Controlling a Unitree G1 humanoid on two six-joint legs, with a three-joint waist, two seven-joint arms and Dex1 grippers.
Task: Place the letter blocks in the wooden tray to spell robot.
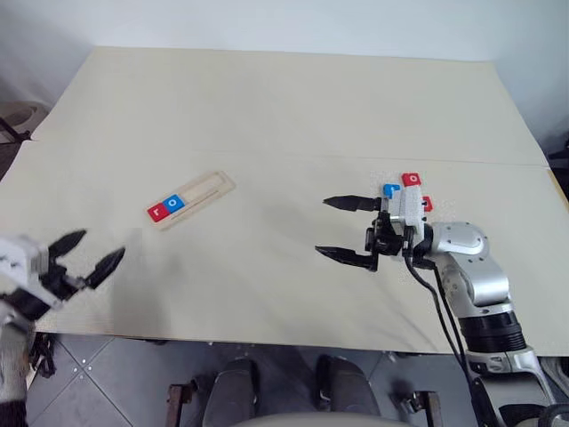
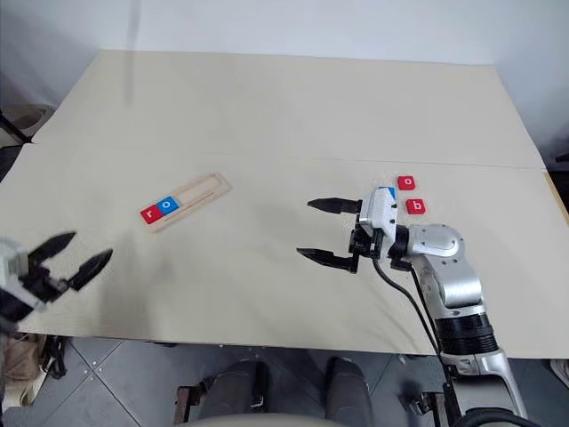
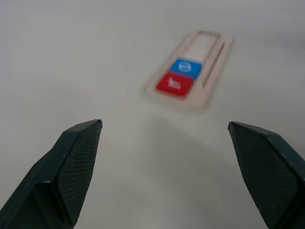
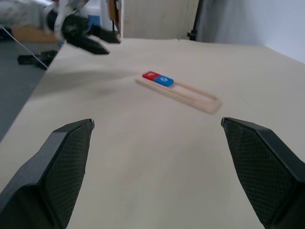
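The wooden tray lies at an angle, left of the table's middle. At its near end sit a red "r" block and a blue "o" block, side by side; the rest of the groove is bare. Three loose letter blocks lie to the right: a blue one, a red "o" and a red "b". My right gripper hovers open just left of them, pointing toward the tray. My left gripper is open over the table's near left edge, holding nothing.
The pale table has a seam across its middle. Its near edge runs just below both grippers, with grey floor beyond it. A wide bare stretch separates the tray from the loose blocks.
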